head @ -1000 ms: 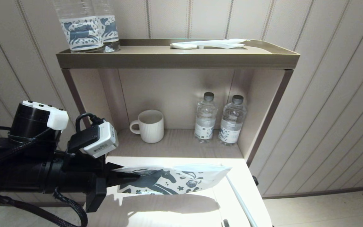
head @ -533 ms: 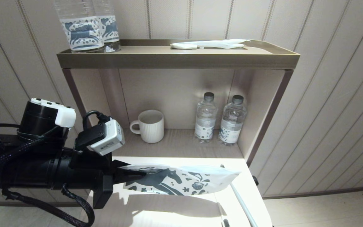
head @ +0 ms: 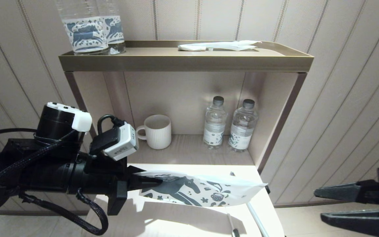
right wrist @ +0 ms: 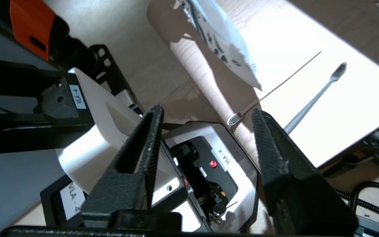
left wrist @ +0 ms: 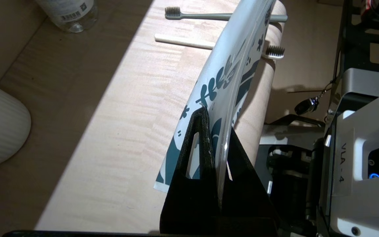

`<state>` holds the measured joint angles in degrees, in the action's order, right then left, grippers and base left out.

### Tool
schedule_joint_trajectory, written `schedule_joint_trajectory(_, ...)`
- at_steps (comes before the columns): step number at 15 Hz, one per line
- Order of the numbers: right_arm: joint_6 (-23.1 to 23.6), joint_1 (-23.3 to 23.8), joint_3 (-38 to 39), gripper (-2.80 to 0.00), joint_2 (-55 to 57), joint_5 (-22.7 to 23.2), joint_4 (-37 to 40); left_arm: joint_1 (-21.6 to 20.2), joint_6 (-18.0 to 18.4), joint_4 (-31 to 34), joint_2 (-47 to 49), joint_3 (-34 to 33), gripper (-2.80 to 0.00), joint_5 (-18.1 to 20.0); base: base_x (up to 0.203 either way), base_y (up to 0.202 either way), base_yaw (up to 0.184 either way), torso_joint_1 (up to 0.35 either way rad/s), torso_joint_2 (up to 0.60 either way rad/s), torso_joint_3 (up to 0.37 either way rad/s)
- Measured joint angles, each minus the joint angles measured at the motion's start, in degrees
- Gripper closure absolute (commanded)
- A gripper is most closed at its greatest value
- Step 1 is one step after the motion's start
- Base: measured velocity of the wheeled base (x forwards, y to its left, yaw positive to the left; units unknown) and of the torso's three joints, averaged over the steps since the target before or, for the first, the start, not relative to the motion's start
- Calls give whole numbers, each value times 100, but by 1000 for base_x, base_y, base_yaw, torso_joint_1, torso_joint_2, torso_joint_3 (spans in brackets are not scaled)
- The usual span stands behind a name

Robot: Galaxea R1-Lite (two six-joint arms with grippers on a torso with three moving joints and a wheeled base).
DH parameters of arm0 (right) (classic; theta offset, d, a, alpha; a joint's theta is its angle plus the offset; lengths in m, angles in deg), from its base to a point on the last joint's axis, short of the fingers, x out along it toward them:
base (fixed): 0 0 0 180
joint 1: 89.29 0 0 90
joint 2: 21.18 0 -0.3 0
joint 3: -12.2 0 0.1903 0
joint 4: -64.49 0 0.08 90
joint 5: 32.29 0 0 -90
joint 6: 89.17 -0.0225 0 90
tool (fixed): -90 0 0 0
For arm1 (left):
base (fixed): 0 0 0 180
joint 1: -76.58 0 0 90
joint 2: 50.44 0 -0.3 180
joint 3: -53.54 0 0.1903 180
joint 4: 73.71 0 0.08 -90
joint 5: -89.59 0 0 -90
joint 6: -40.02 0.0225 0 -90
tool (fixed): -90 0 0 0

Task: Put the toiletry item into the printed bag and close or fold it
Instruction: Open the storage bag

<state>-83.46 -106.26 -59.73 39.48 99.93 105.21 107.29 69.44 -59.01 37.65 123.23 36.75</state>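
Left hand (head: 150, 182) pinches bag (head: 206, 192) aloft, lower centre; right hand (head: 321, 204) wide, lower right; toothbrush (right wrist: 311, 100) probably rolls off worktop (head: 163, 220) if nudged.

I see the printed bag (head: 202, 192) as smooth, slightly glossy film, pinched between my left gripper's (left wrist: 214, 131) matt black, finely textured fingers. The counter (left wrist: 110, 108) looks like pale, satin wood grain. The toothbrush (right wrist: 311, 98) reads as matt grey plastic. The mug (head: 155, 131) looks ribbed, matt ceramic.
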Motion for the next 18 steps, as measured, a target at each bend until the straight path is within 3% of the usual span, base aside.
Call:
schedule_joint_trajectory(5,484,-661,123,-280,963,-14,-545,152,4,2,30,70,0,0,0,0,0,0,0,0)
schedule_joint_trajectory(13,489,-854,149,-280,2237,-17,-2008,361,3,5,193,254,0,0,0,0,0,0,0,0)
schedule_joint_trajectory(14,487,-888,115,-156,2338,-17,-2060,369,1,2,214,265,0,0,0,0,0,0,0,0)
schedule_joint_trajectory(15,483,-911,82,0,2412,-43,-2063,370,1,2,228,272,0,-1,0,0,0,0,0,0)
schedule_joint_trajectory(18,470,-1030,41,0,2537,-352,-2063,376,11,1,260,298,0,-10,0,0,0,0,0,0)
